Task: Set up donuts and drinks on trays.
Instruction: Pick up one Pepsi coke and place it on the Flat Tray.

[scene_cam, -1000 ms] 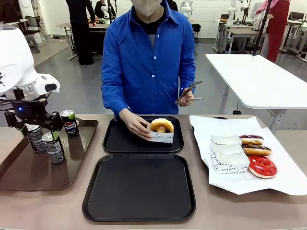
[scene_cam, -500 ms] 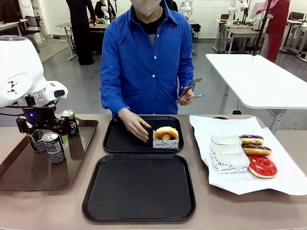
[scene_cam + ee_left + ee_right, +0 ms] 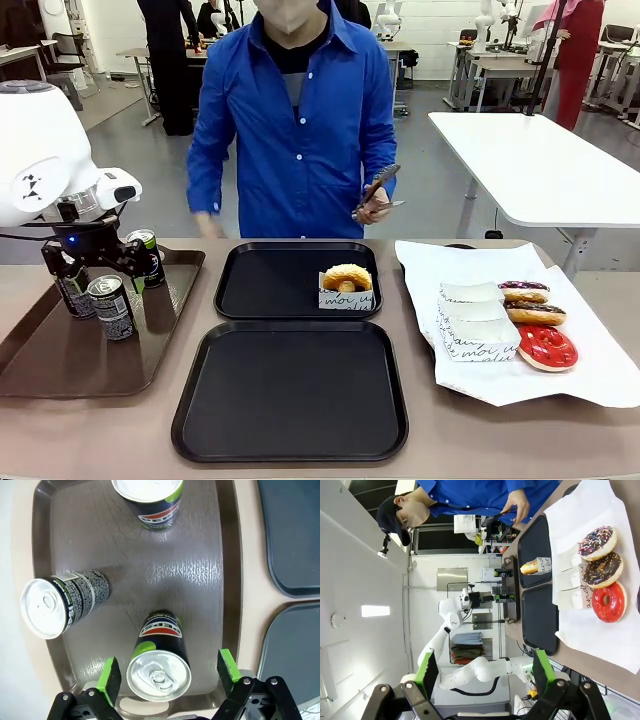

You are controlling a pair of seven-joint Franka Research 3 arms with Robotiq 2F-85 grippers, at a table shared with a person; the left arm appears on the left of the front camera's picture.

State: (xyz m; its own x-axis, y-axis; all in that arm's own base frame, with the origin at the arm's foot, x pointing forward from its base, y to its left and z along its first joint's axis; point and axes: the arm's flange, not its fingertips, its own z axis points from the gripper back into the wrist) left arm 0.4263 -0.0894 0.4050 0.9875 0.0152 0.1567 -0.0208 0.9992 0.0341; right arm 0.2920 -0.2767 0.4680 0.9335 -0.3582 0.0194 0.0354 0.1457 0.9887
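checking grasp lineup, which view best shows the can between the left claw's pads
Left wrist view: the can stands top-up between the pads of the open left claw. Front view: the claw partly hides the cans; right wrist view: they are tiny, far off.

Both sets of jaws parted
Black, green-padded left end effector [image 3: 168,672] points down, fingers spread; right end effector [image 3: 485,669] points nearly sideways, likewise spread.
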